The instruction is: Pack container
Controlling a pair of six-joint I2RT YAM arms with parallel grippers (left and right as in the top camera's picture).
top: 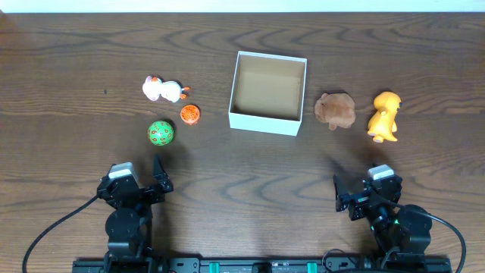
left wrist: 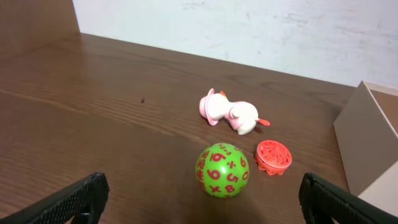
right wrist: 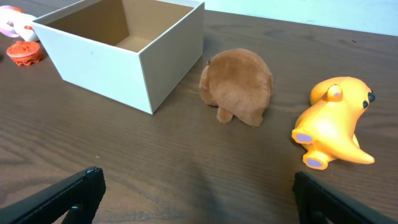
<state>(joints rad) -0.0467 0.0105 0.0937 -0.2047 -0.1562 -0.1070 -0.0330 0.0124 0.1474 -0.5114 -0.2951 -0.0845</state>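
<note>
Left fingers point(left wrist: 82, 198) spread, right fingers point(right wrist: 74, 194) spread, green ball point(left wrist: 222, 170) ahead, brown plush point(right wrist: 237, 86) just beside container point(right wrist: 93, 62)

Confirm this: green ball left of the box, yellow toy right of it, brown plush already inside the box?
No. The brown plush is outside the box, on the table just right of it, as the overhead view shows. The green ball and yellow toy are where you said.

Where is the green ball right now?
Overhead, the green ball lies left of the box, beside the orange disc and nearer the robot than the white toy.
</note>
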